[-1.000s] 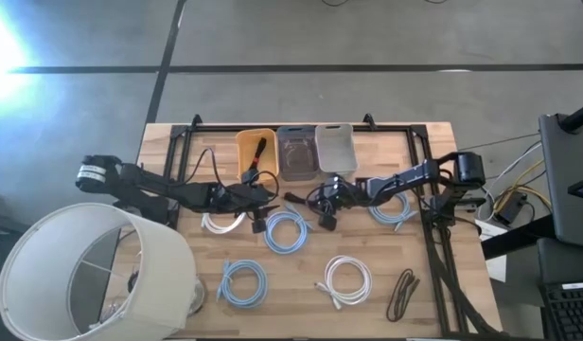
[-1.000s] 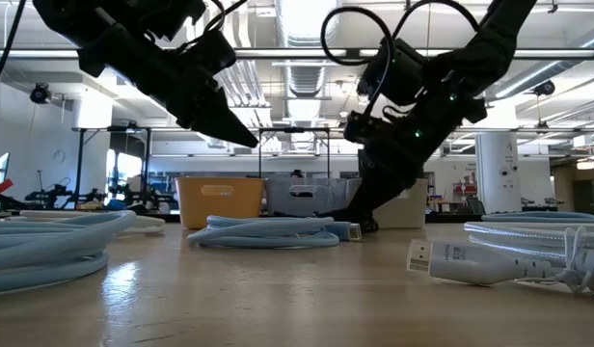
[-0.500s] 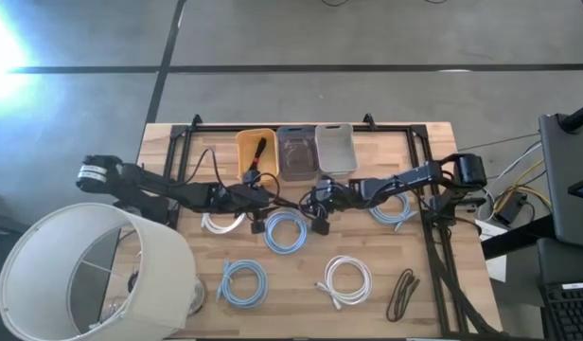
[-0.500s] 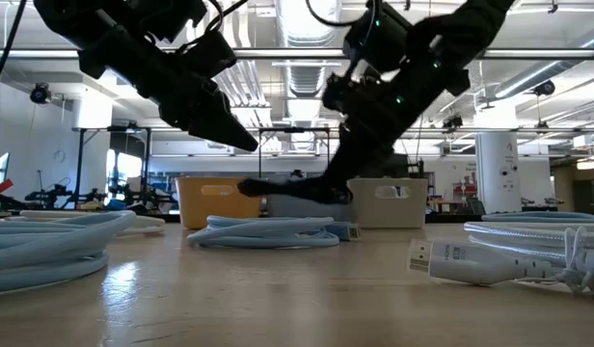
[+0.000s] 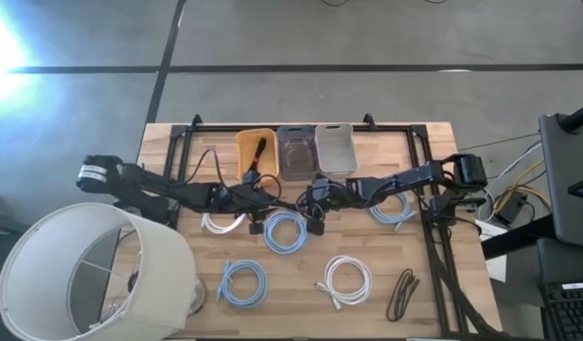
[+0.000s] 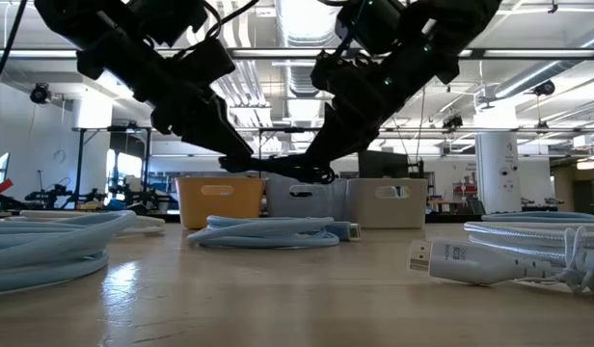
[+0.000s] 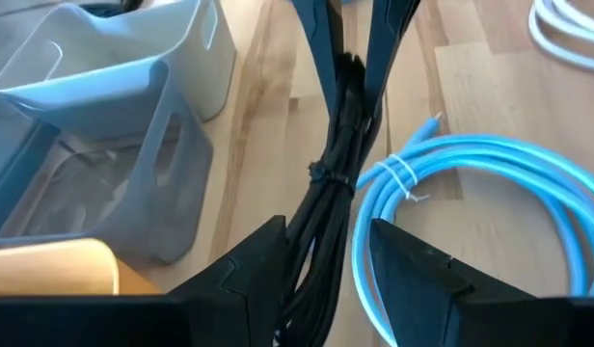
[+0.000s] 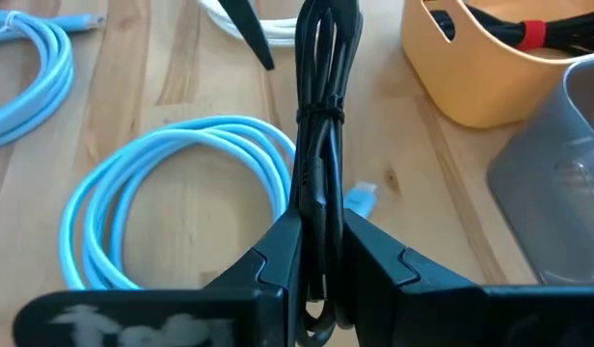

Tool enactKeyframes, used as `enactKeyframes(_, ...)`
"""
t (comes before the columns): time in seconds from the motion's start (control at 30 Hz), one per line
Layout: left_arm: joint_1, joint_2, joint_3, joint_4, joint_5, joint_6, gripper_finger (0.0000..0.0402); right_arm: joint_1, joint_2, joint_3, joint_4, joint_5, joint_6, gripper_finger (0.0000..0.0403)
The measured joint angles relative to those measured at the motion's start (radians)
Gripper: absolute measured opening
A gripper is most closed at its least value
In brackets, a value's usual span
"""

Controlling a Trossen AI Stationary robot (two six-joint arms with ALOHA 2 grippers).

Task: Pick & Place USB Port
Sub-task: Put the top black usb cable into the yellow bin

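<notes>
hand-to-hand is how the black cable bundle (image 8: pixel 319 164) is sitting: the right hand (image 5: pixel 317 196) is pinching one end of it between narrow fingers, and the bundle is stretching straight out toward the left hand (image 7: pixel 321 265), its long axis running roughly parallel to the table's back edge. in the left wrist view the bundle's near end is lying between the left hand's half-open fingers (image 7: pixel 413 265), though i cannot tell whether they are pressing on it. it is hanging above the table, in front of the yellow bin (image 5: pixel 256 152) and clear bin (image 5: pixel 296 152) at the back edge, over a blue cable coil (image 5: pixel 288 230). the yellow bin looks nearer the left arm, so a handover seems likely.
</notes>
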Motion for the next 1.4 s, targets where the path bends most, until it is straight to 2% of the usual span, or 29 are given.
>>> enactKeyframes(0.23,0.002,0.0,-0.003,-0.017,-0.009,0.011,0.0156,0.01,0.0,0.014,-0.002,-0.038,-0.025,0.0059)
enactKeyframes(0.7,0.002,0.0,-0.003,-0.017,0.007,0.026,0.0154,0.012,0.0,0.059,0.003,-0.047,-0.095,0.0059)
enactKeyframes(0.8,0.002,0.0,-0.003,-0.017,0.013,0.04,0.0138,0.012,0.0,0.059,0.003,-0.046,-0.112,0.0059)
enactKeyframes(1.1,0.002,0.001,-0.004,-0.016,0.017,0.053,0.0054,0.012,-0.001,0.058,0.005,-0.041,-0.114,0.0059)
enactKeyframes(1.23,0.002,0.001,-0.004,-0.015,0.016,0.049,0.005,0.012,-0.001,0.057,0.004,-0.041,-0.118,0.0066)
enactKeyframes(1.4,0.002,0.001,-0.004,-0.014,0.011,0.042,0.0058,0.012,0.0,0.057,0.003,-0.019,-0.124,0.01)
